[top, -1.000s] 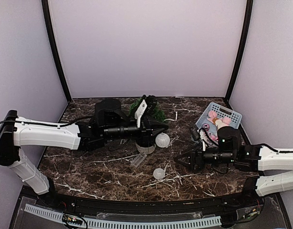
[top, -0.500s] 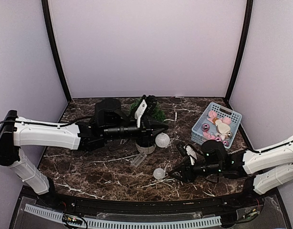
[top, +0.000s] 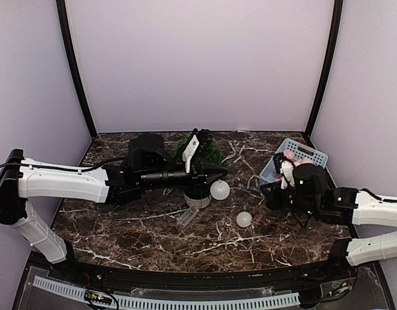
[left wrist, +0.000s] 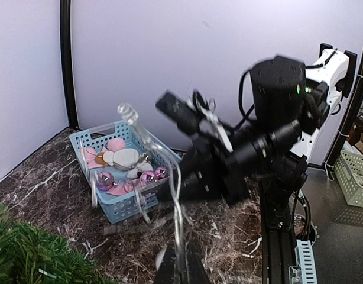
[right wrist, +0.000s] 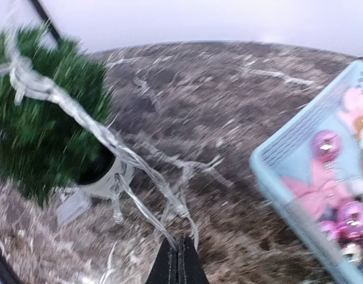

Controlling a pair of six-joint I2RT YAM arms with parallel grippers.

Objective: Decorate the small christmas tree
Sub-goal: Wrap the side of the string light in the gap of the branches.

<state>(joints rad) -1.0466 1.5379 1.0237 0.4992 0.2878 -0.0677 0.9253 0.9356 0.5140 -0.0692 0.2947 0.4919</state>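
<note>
Tree position: the small christmas tree (top: pixel 213 154) is standing at the far middle of the marble table (top: pixel 153 239), well left of the blue basket (top: pixel 313 155).
Tree axis: its long axis is running vertically, the tip pointing up and the pale pot (top: pixel 197 200) sitting on the table.
Tree in wrist views: the right wrist view is showing it at upper left (right wrist: pixel 45 124) with the pot (right wrist: pixel 107 177) below it. The left wrist view is showing only green needles at lower left (left wrist: pixel 28 254).
Left pincer: the left gripper (top: pixel 218 171) is hanging in front of the tree's right side. Its fingers are pressing together on the light string (left wrist: pixel 175 195).
Right pincer: the right gripper (right wrist: pixel 178 263) is sitting near the basket, its fingers pinching together where the string's other end (right wrist: pixel 110 139) is running into them.
String path: it is running from the left fingertips across to the right fingertips.
Loose items: one white ball (top: pixel 220 189) is hanging below the left gripper and another (top: pixel 244 219) is lying nearer, to the right. A clear plastic piece (top: pixel 187 216) is lying near the pot.
Hidden: the left arm (top: pixel 63 181) is covering the tree's middle in the top view.
Blur: the right wrist view is smearing, so single bulbs are hard to make out.
Cut off: the basket (right wrist: pixel 276 177) is running off the right edge there.
</note>
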